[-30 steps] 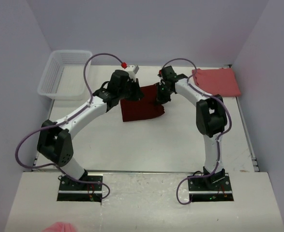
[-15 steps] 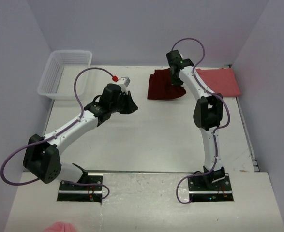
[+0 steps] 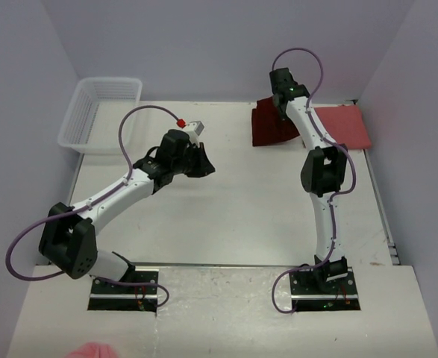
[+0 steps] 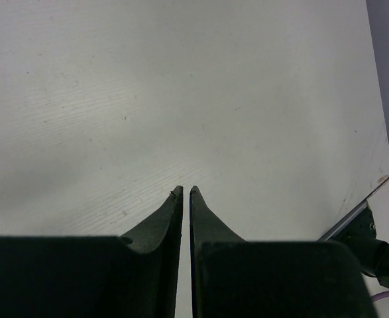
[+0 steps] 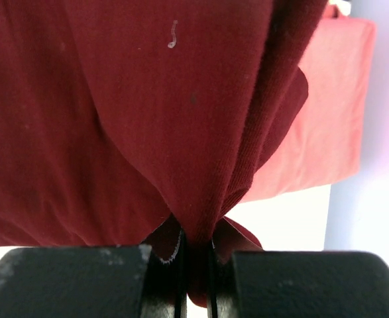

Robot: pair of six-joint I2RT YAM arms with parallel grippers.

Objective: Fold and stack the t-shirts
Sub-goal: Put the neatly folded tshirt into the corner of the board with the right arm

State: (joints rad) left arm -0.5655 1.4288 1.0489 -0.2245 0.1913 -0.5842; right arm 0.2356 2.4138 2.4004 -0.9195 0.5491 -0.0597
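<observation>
Dark maroon red cloth t-shirt [image 5: 114, 119] hangs bunched from the right gripper [image 5: 195, 248], pinched tight at the far right of the white table [image 3: 241, 201] just beside the folded salmon pink cloth t-shirt [image 3: 345, 127], while the left gripper [image 4: 186, 192] hovers mid-table, fingers nearly touching, holding nothing.

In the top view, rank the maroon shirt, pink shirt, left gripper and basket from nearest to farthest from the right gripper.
1. The maroon t-shirt: pinched in the fingers of the right gripper, at the far side of the table.
2. The pink t-shirt: just to the right, in the far right corner.
3. The left gripper: mid-table, to the left.
4. The white basket: far left corner.
</observation>
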